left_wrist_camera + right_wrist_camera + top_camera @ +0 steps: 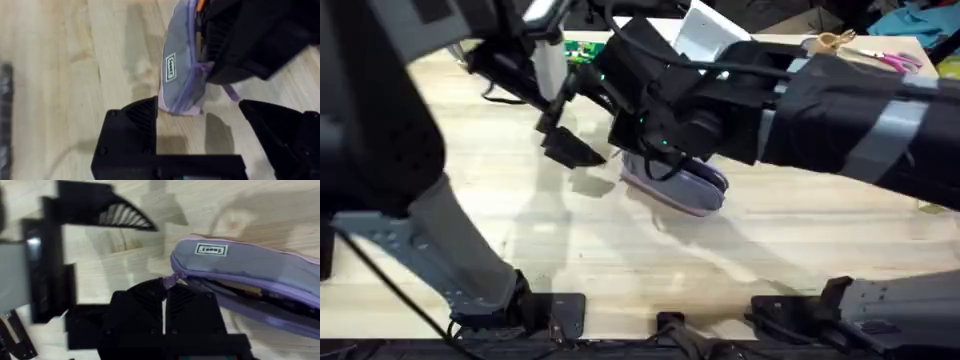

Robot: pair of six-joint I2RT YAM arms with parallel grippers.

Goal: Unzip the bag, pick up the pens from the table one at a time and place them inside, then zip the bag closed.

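The lilac-and-grey bag (685,187) lies mid-table on the table (770,250), its zip partly apart. Through the slit in the right wrist view, a tan pen (239,286) shows inside the bag (260,265). My right gripper (165,287) is shut on the purple zip pull (169,281) at the bag's end; overhead, this right gripper (657,155) hangs over the bag's left end. My left gripper (197,107) stands open just short of the bag (175,70), its fingers (137,122) apart and touching nothing. The overhead view places the left gripper (565,142) left of the bag.
Pink-handled scissors (897,62) lie at the far right back edge beside a tan object (830,42). A green item (582,49) and a white sheet (708,35) sit at the back. Bare wood stretches in front of the bag.
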